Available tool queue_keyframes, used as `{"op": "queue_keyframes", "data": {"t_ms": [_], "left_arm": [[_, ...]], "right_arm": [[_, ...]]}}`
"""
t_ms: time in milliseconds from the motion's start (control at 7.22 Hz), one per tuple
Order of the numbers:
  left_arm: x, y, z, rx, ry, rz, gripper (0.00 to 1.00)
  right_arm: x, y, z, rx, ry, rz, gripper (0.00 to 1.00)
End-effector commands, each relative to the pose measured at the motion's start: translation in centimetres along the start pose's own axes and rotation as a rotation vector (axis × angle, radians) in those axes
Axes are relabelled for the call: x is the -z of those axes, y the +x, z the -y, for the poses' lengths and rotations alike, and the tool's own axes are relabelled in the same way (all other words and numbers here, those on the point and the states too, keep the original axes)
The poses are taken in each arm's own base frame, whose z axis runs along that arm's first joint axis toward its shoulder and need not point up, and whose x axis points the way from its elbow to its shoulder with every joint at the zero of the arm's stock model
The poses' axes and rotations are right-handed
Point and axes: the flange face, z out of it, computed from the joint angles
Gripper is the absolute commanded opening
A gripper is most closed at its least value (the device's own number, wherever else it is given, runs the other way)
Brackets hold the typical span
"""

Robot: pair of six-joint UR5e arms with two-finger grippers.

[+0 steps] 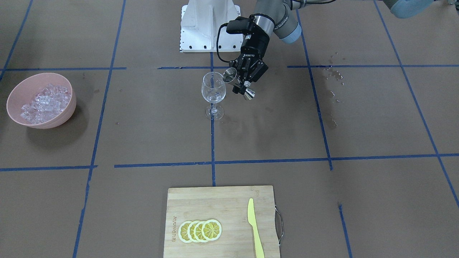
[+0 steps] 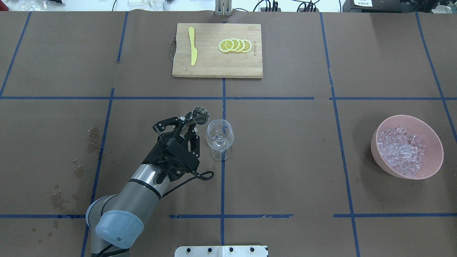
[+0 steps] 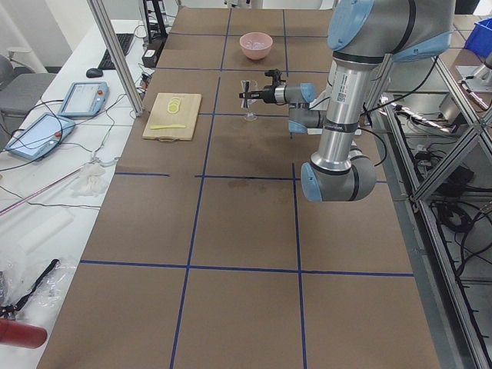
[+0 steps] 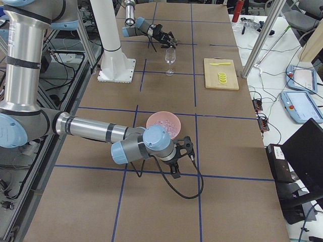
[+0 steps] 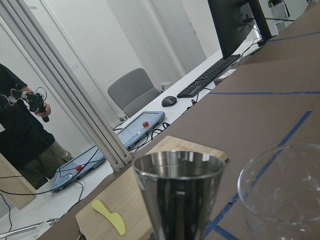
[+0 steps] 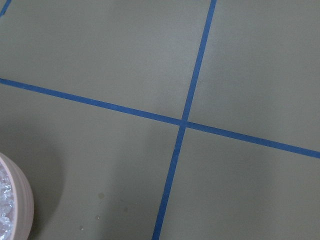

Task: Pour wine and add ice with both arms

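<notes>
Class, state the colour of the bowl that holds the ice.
Pale pink; the bowl shows best in the overhead exterior view.

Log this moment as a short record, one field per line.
left gripper: shut on the jigger
jigger: tilted, mouth beside the wine glass rim
wine glass: upright on the table
ice: heaped in the pink bowl
right arm: low beside the pink bowl; gripper open and empty
cutting board: holds lemon slices and a yellow knife

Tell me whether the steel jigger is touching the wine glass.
Apart. The left wrist view shows a strip of brown table between the jigger rim and the wine glass rim.
</notes>
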Motion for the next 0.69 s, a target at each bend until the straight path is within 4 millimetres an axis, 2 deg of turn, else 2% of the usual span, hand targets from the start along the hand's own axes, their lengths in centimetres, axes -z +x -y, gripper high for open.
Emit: {"op": "queue_keyframes", "data": {"t_ms": [0,277,554], "left_arm": [[-0.05,0.14,0.55,-0.122,0.005,0.004,0.0],[-0.02,-0.02,0.61,-0.225,0.005,0.016,0.0],[-0.04,-0.09,1.5,-0.352,0.012,0.03,0.0]], "right_arm": [[-0.22,0.25,-0.22,-0.006,-0.005,0.0,1.0],[-0.39,0.43,-0.36,-0.01,-0.008,0.002,1.0],[-0.49,0.55,-0.46,-0.013,-0.011,0.002,1.0]]}}
